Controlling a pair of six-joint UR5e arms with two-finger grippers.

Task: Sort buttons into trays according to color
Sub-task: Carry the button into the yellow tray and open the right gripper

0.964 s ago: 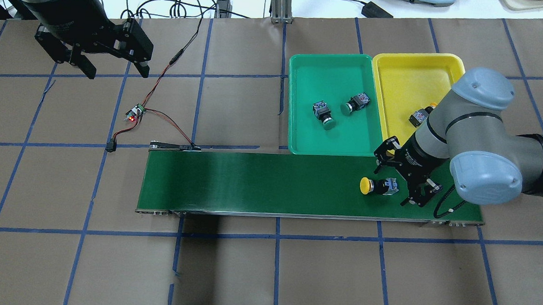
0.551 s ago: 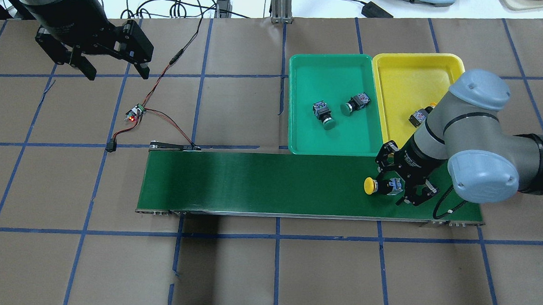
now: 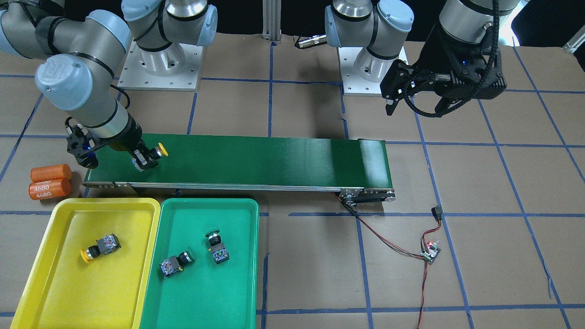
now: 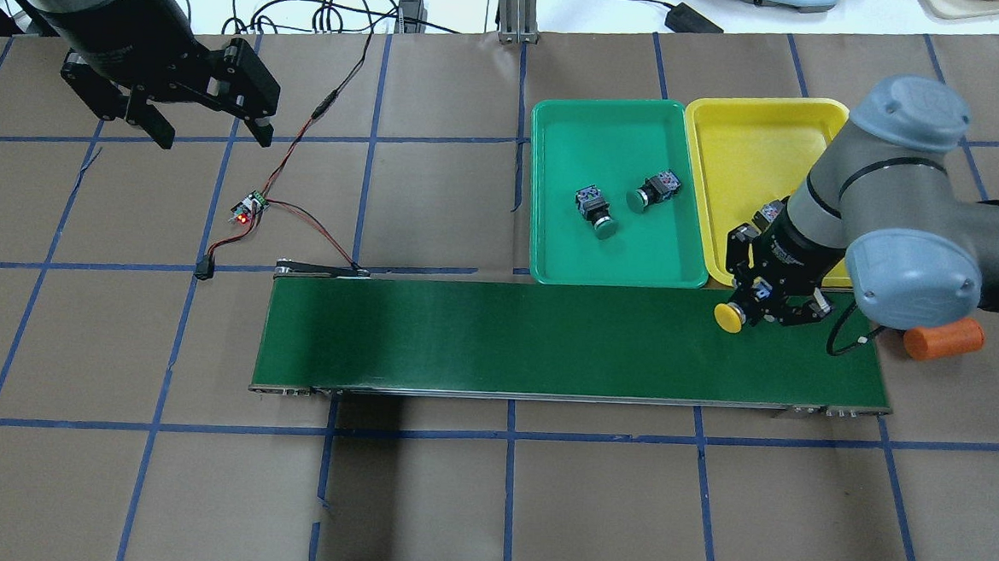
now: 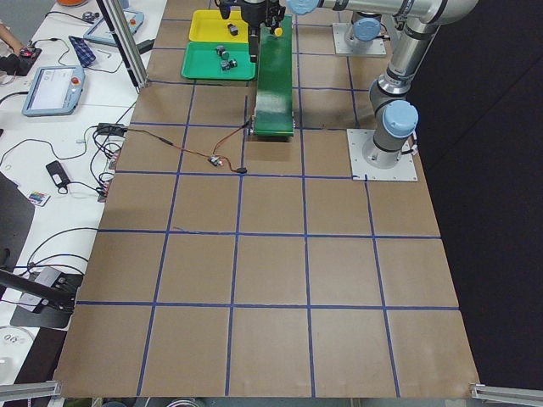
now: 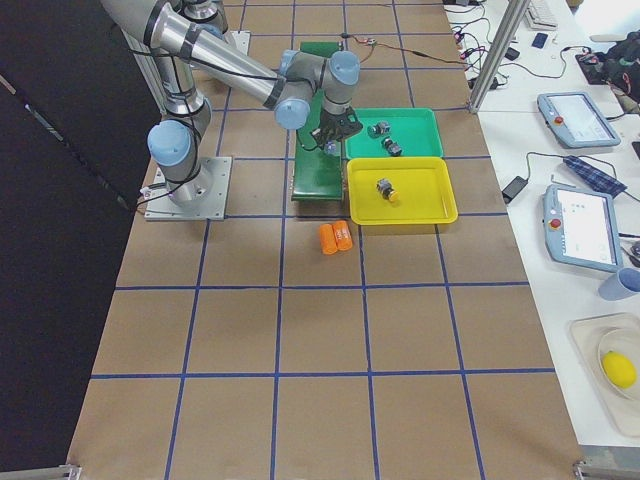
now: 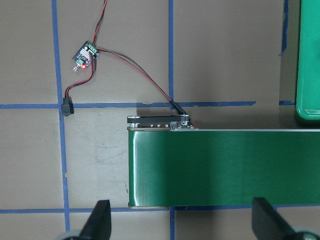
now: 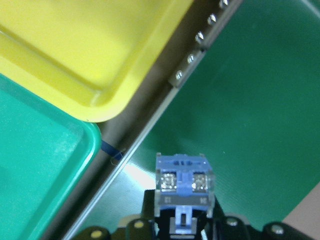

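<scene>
My right gripper (image 4: 756, 311) is shut on a yellow-capped button (image 4: 728, 316), holding it over the conveyor's right end, close to the trays' near rims. The right wrist view shows that button's blue-grey body (image 8: 184, 184) clamped between the fingers. The yellow tray (image 4: 733, 147) holds one yellow button (image 3: 100, 246), half hidden by my arm in the overhead view. Two green buttons (image 4: 597, 210) (image 4: 654, 190) lie in the green tray (image 4: 559, 121). My left gripper (image 4: 215, 133) hangs open and holds nothing, far left above the table.
The long dark-green conveyor belt (image 4: 505, 341) runs in front of the trays. Two orange cylinders (image 3: 50, 183) lie off its end beside the yellow tray. A small circuit board with red and black wires (image 4: 248, 207) sits near the belt's left end.
My right gripper closed on the yellow button on the belt and carried it toward the yellow tray's near edge. The left arm has barely moved.
</scene>
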